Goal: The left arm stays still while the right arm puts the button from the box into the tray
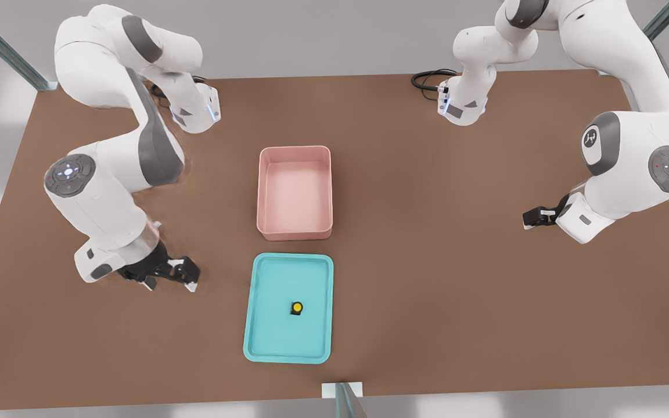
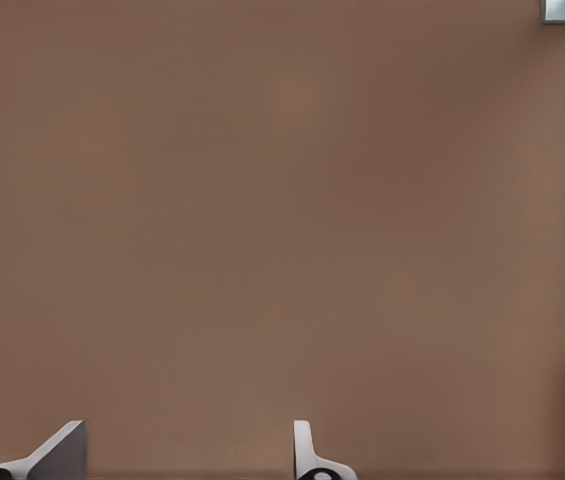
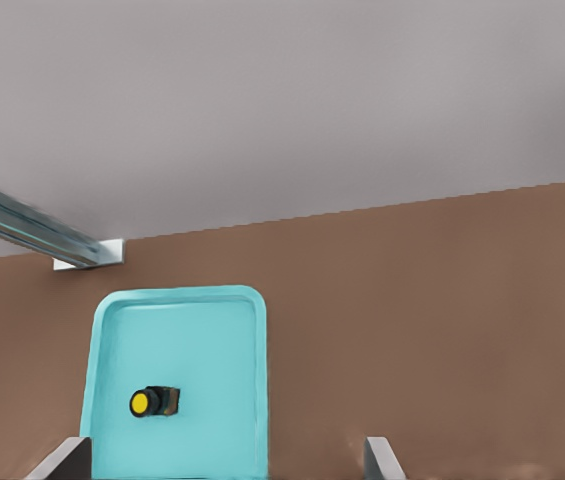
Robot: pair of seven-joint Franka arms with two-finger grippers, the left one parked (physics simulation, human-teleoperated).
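Observation:
The tiny button [image 1: 297, 307], a black block with a yellow cap, lies inside the turquoise tray [image 1: 265, 331], a little toward the front view's right of its middle. The pink box [image 1: 294, 154] stands just behind the tray and holds nothing. My gripper [image 1: 171, 283] hangs low over the brown table on the front view's left of the tray, apart from it, open with nothing between its fingers. In the right wrist view the button [image 3: 150, 402] rests upright in the tray [image 3: 192, 330], beyond my gripper [image 3: 222, 465].
The parked arm [image 1: 630, 168] sits at the front view's right, its hand [image 1: 538, 217] low over the table. A black cable [image 1: 430, 78] lies by its base. A metal post [image 1: 343, 400] stands at the table's near edge below the tray.

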